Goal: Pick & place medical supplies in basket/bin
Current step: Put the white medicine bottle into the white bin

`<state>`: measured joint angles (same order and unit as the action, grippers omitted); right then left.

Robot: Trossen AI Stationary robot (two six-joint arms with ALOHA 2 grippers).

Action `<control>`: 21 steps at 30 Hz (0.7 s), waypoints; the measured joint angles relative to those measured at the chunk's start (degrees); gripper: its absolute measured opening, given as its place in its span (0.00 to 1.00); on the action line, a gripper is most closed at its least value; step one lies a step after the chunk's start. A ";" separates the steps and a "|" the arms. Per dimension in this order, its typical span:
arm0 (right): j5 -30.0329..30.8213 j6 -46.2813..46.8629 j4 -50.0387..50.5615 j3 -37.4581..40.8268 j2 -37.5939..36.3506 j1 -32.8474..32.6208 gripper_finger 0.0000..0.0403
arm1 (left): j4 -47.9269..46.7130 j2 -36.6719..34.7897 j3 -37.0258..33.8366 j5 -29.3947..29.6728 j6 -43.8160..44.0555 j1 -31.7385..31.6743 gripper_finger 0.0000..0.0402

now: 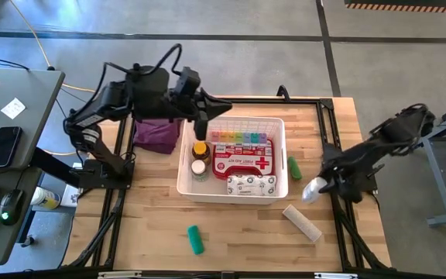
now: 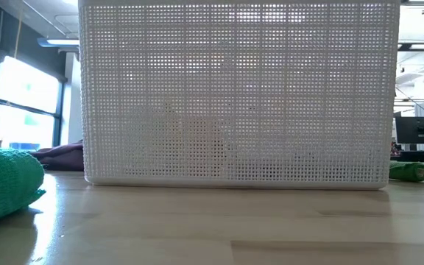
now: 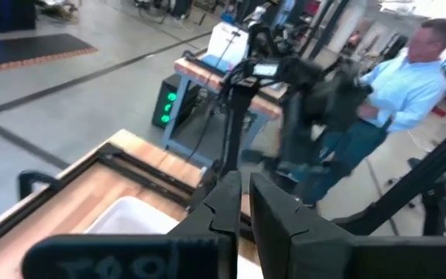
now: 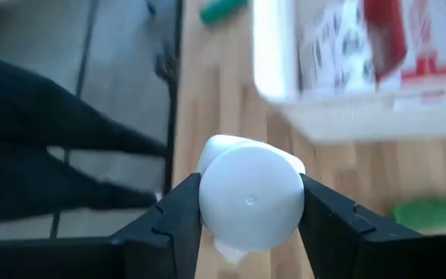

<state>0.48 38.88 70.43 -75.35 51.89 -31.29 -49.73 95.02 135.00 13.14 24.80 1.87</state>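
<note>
our right gripper (image 4: 250,213) pinches a white-capped bottle (image 4: 250,198) by its smooth round cap; it could slip before reaching the basket (image 1: 186,174).

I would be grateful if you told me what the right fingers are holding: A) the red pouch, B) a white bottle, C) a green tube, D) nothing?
B: in the right wrist view the right fingers are clamped on either side of a white bottle, which also shows at the arm's tip from above, right of the basket.
</note>
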 joint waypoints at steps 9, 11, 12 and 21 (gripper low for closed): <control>15.58 -14.07 -6.37 -12.22 9.34 3.88 0.41 | -2.64 -1.04 -0.02 2.93 -0.07 0.00 0.17; 16.47 -17.69 -9.51 -13.13 12.51 6.37 0.41 | -1.56 -1.07 -0.01 2.95 -0.08 0.00 0.17; 16.24 -19.32 -11.53 -13.38 14.04 7.81 0.41 | -1.33 -1.09 -0.02 2.95 -0.16 0.00 0.17; 6.69 -26.33 -29.46 -13.48 29.76 17.68 0.41 | -1.13 -1.96 -0.02 4.46 -1.09 0.00 0.17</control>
<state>7.16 12.55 40.97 -88.83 81.65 -13.61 -50.87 93.05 134.98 17.61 23.70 1.87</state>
